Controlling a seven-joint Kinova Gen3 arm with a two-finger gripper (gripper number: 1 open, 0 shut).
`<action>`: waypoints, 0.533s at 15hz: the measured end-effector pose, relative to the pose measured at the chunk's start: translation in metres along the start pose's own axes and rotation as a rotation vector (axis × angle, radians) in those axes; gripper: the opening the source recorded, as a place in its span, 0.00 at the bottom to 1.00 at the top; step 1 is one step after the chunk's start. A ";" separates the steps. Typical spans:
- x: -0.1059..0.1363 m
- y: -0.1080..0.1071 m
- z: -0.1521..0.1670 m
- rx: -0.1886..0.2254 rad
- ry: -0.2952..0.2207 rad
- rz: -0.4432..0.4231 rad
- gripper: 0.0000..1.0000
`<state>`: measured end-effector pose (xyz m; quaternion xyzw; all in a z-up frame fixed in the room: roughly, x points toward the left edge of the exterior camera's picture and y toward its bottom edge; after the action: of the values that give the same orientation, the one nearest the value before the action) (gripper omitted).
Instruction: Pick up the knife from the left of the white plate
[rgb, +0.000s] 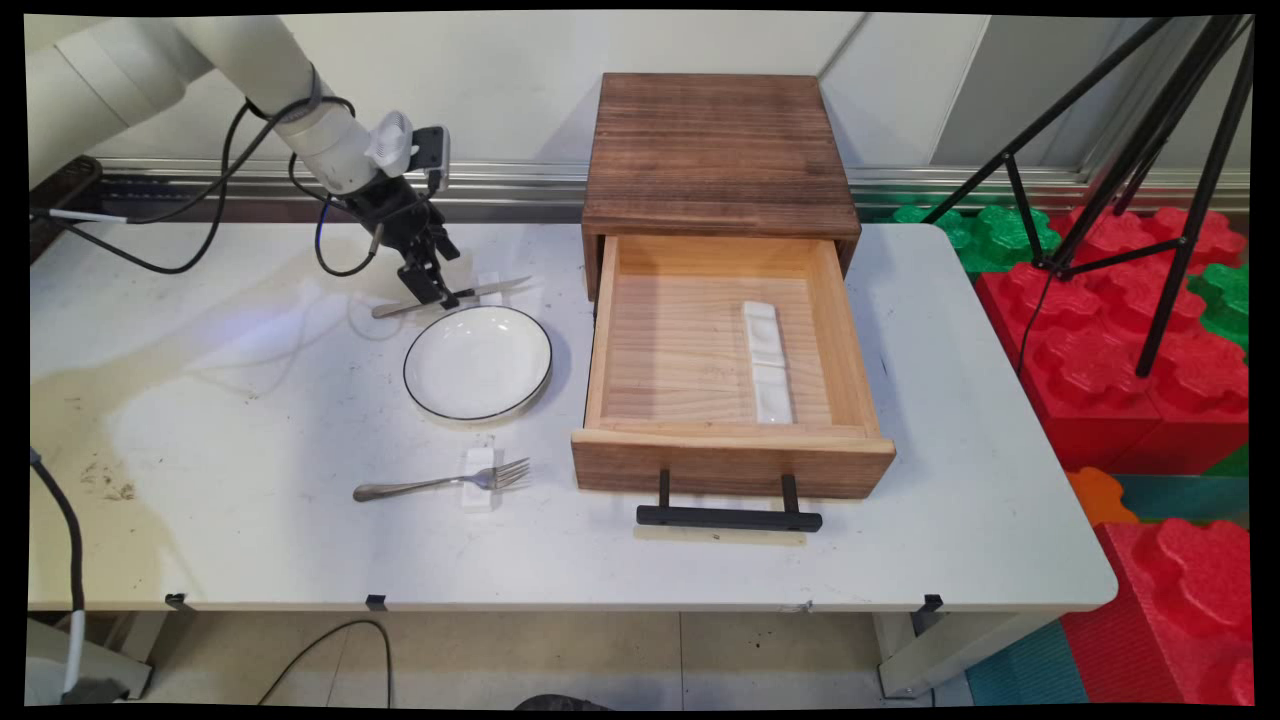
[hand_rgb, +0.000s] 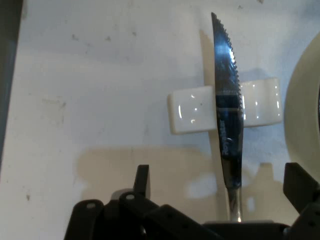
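Your gripper (rgb: 432, 290) hangs low over the serrated knife (hand_rgb: 227, 125), jaws spread wide astride its handle and gripping nothing, because the blade sits propped on a white cutlery rest (hand_rgb: 192, 110) beside the black-rimmed plate (rgb: 478, 362), leaving the handle reachable.

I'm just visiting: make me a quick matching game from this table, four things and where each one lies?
Things:
1. knife
2. fork
3. plate
4. long white rest

Places:
A. inside the open drawer
B. between knife and fork
C. under the gripper, blade on a small white rest
D. nearest the table's front edge

Pairs: 1-C, 2-D, 3-B, 4-A
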<state>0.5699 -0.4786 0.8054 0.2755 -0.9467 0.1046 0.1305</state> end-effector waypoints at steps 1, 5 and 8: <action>0.000 -0.001 0.002 -0.003 -0.002 -0.003 1.00; 0.001 -0.003 0.009 -0.014 -0.011 -0.011 1.00; 0.001 -0.004 0.012 -0.022 -0.015 -0.019 0.00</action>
<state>0.5695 -0.4855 0.7951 0.2839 -0.9460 0.0910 0.1273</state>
